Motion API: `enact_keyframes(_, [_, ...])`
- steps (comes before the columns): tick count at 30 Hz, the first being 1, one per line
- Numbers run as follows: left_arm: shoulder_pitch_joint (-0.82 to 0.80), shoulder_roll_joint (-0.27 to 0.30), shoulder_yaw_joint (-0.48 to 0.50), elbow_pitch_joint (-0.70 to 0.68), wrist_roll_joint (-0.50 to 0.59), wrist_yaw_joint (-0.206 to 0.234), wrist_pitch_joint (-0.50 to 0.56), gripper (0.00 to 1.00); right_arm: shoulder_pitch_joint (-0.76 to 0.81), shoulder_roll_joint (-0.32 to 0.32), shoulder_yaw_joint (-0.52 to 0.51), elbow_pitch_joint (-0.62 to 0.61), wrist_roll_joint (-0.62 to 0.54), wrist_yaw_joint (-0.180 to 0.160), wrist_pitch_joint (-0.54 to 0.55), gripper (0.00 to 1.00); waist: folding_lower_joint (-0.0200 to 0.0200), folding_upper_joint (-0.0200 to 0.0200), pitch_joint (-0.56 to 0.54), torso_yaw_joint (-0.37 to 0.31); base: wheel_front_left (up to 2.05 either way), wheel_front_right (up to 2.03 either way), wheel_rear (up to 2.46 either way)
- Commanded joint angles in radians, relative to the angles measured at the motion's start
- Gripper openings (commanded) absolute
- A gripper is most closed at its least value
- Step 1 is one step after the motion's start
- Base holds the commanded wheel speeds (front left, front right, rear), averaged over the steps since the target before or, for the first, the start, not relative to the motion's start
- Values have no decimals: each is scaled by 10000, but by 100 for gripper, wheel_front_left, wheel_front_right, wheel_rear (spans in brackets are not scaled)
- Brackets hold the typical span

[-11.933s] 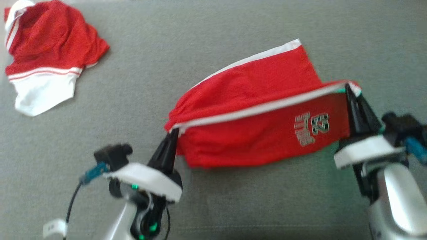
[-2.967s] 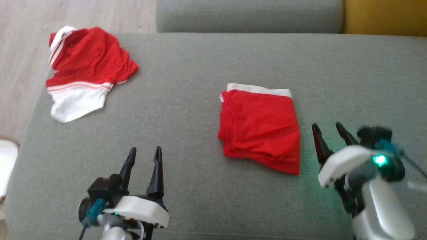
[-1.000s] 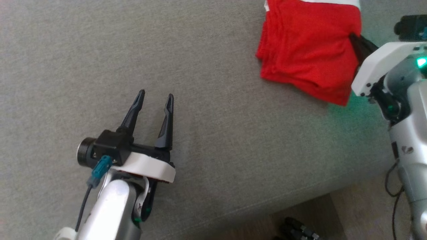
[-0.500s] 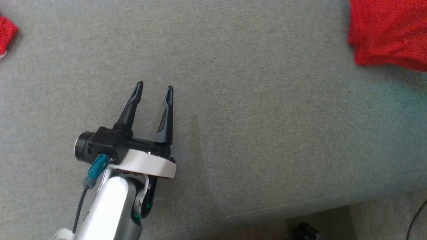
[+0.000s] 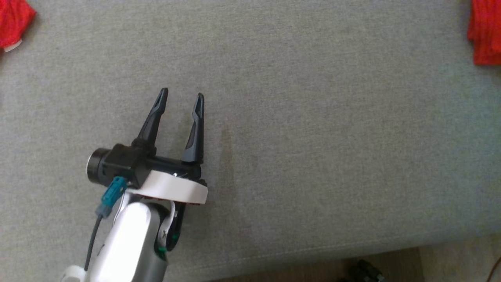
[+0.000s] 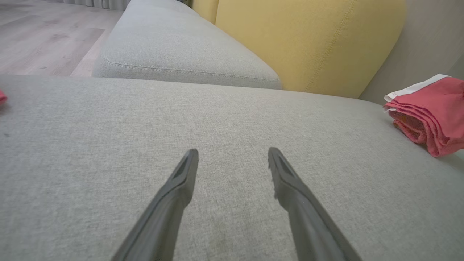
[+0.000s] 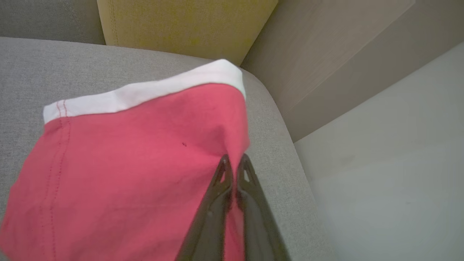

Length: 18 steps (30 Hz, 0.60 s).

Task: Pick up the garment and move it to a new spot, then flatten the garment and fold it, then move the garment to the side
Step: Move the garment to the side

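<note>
Right hand [image 7: 235, 158] clamps the garment [image 7: 127, 163] beside the sofa [image 7: 36, 72] edge; left hand [image 5: 182, 93] gapes, empty.

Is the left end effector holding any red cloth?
No, the left end effector stands open over bare grey cushion, the folded garment lying apart.

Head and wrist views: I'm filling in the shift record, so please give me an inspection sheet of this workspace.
Surface: grey sofa seat, bare fabric across the middle.
Job's things: folded red garment with a white band, lying near the seat's right end.
Clutter: second red garment at the seat's far left.
Grippers: left gripper open, holding nothing, over bare seat; right gripper shut on the folded red garment's edge.
Cables: dark cable with a teal plug at the left wrist.
Surroundings: yellow cushion, wooden floor, pale wall.
</note>
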Motion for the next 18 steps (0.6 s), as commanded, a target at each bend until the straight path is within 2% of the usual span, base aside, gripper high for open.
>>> enact_keyframes(1, [-169,-17,243,-361,7,66,-122,100,-203,-178,-10,-439,-280,65,-11,0,-1,0,28,40,0,0,0])
enact_keyframes(2, [-168,-19,255,-352,3,59,-122,100,-202,-166,-59,-451,-385,65,-28,0,-1,0,35,51,0,0,0])
enact_keyframes(3, [-168,-21,268,-341,1,54,-122,100,-201,-137,-141,-458,-501,65,-54,4,-1,0,40,59,0,0,0])
enact_keyframes(4, [-170,-23,277,-331,1,50,-122,100,-193,-95,-207,-467,-640,65,-83,25,-1,0,41,64,0,0,0])
enact_keyframes(5, [-171,-25,282,-319,3,46,-122,100,-178,-38,-276,-476,-781,65,-115,54,-1,0,38,69,0,0,0])
enact_keyframes(6, [-169,-27,285,-306,4,44,-122,100,-161,39,-348,-492,-914,65,-157,97,-1,0,33,72,0,0,0])
enact_keyframes(7, [-167,-29,286,-292,6,42,-122,100,-143,123,-427,-509,-1043,65,-209,100,-1,0,26,73,0,0,0])
enact_keyframes(18, [-94,-47,268,-110,-40,0,-122,100,-139,802,-651,-632,-1801,65,-1328,100,-1,0,-287,107,0,0,0])
